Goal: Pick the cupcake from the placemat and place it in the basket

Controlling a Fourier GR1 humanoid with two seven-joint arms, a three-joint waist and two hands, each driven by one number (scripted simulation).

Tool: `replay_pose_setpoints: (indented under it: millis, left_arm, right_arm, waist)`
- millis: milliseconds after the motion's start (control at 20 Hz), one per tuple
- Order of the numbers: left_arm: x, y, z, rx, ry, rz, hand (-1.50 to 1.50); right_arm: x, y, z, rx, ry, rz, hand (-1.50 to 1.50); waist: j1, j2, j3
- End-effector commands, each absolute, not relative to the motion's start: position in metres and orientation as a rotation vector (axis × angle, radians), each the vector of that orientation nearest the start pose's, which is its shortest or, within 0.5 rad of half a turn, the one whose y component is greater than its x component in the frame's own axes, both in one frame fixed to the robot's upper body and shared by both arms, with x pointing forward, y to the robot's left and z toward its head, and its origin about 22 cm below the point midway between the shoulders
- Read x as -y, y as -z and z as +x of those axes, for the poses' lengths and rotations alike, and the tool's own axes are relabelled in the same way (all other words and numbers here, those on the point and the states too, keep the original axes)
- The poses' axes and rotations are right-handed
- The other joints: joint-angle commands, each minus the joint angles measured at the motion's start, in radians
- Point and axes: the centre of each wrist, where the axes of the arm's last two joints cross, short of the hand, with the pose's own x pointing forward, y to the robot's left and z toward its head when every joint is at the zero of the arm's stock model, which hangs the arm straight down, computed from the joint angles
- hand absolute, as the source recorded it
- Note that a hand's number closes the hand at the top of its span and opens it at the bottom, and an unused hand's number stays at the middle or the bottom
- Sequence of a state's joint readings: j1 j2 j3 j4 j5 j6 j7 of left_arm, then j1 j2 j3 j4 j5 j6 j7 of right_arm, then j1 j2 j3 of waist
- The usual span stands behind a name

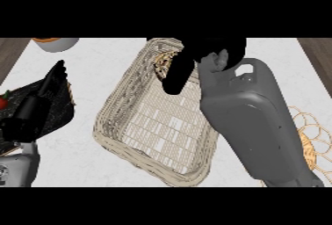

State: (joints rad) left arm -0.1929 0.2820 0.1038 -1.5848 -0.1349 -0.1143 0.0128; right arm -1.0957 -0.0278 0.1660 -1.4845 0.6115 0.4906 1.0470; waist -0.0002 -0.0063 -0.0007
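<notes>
A pale wicker basket [156,132] lies across the middle of the counter. At its far end a brown and cream cupcake [162,61] shows partly, inside the basket's rim. My right hand [211,48] hovers over that end, right beside the cupcake, with a straight finger [177,79] pointing down into the basket. The hand hides the cupcake's right side, and nothing shows curled round it. The grey right forearm [256,123] crosses the basket's right side. A woven yellowish placemat [314,136] lies at the right edge, partly under that forearm. My left hand [26,116] rests open at the left, fingers up.
A dark textured mat [62,110] lies under the left hand, with a red item [3,102] at its left edge. A white cup with an orange top [55,43] stands at the far left. Wooden floor shows past both counter ends.
</notes>
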Motion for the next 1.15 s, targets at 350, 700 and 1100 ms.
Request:
replay_pose_setpoints:
  millis: [350, 700, 1100]
  left_arm:
    - [-0.291, -0.069, 0.283, 1.721, 0.379, 0.292, 0.0]
    - [-0.294, -0.055, 0.278, 1.709, 0.365, 0.3, 0.0]
    - [-0.304, -0.081, 0.284, 1.729, 0.365, 0.327, 0.0]
  right_arm:
    - [0.064, -0.307, 0.32, 1.441, -0.66, -0.611, -1.5]
    - [0.122, -0.319, 0.323, 1.534, -0.15, -0.634, -1.5]
    - [0.217, -0.309, 0.298, 1.549, 0.119, -0.742, -1.5]
  waist:
    - [0.008, 0.004, 0.0]
    - [-0.006, 0.004, 0.001]
    - [-0.016, 0.002, 0.002]
